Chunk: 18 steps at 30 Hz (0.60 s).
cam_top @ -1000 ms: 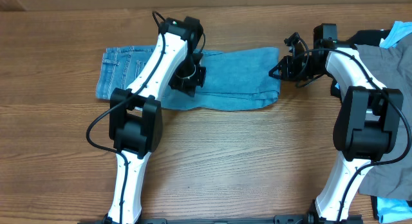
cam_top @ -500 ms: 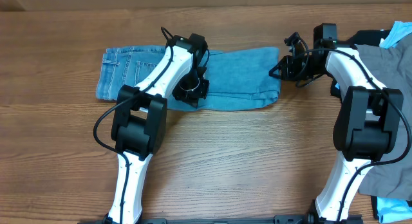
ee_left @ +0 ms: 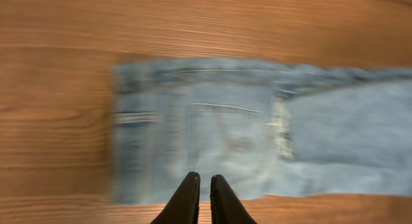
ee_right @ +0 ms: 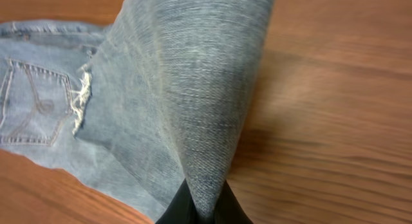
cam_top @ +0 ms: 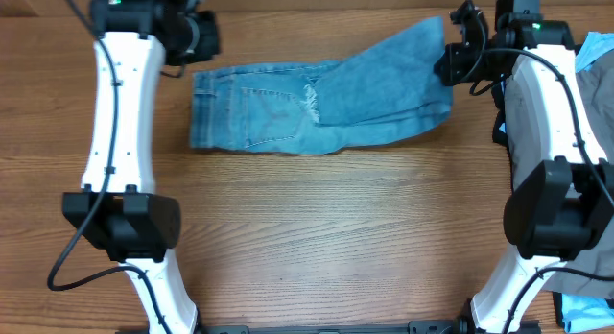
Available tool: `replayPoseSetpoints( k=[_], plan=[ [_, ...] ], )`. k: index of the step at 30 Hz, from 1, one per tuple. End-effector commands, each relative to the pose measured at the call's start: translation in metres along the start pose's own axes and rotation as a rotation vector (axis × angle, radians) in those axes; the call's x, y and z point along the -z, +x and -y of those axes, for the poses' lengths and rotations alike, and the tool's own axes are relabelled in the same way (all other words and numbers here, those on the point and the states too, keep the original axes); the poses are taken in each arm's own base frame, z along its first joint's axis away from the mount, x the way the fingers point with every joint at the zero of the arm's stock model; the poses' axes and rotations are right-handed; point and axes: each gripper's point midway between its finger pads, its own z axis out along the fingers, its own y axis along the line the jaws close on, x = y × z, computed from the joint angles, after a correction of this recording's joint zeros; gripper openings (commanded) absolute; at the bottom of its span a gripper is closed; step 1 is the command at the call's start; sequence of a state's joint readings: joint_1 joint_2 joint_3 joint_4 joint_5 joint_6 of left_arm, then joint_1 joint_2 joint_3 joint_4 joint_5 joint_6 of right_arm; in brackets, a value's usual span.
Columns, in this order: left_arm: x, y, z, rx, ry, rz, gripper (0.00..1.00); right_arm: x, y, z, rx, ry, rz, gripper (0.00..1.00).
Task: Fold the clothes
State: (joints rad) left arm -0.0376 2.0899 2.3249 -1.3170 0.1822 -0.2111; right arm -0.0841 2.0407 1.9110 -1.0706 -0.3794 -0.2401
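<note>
Pinching jeans (cam_top: 288,118) leg end: right hand (cam_top: 453,63) clamped | left hand (ee_left: 204,182) together, hovering over waistband end

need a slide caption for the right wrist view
Right jaws pinch a raised fold of the jeans; back pocket lies flat on the table.

Wooden table (cam_top: 317,228) with light-blue jeans (cam_top: 278,123) across it (grey trousers (cam_top: 597,132) at right edge)

We find the near half of the table (cam_top: 326,238) bare and open to pass. The jeans (cam_top: 288,118) stretch across the far middle, and a pile of clothes (cam_top: 602,123) crowds the right edge.
</note>
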Motion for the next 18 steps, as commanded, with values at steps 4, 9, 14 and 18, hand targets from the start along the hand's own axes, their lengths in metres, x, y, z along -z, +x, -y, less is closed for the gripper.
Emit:
replayPoseSetpoints(
  k=[4,9,14,18],
  plan=[
    [0.004,-0.011,-0.052,0.107,-0.051,0.021,0.12,0.074,-0.037,-0.016,0.082,0.086,0.163,0.04],
    [0.004,-0.019,-0.052,0.104,-0.044,0.051,0.17,0.066,-0.039,-0.05,0.086,0.082,0.143,0.04],
    [0.003,-0.018,-0.046,0.104,-0.006,0.043,0.18,0.062,-0.056,-0.094,0.06,0.109,0.197,0.04],
    [0.002,-0.018,-0.046,0.104,-0.006,0.043,0.18,0.054,-0.065,-0.134,0.05,0.061,0.24,0.04]
  ],
)
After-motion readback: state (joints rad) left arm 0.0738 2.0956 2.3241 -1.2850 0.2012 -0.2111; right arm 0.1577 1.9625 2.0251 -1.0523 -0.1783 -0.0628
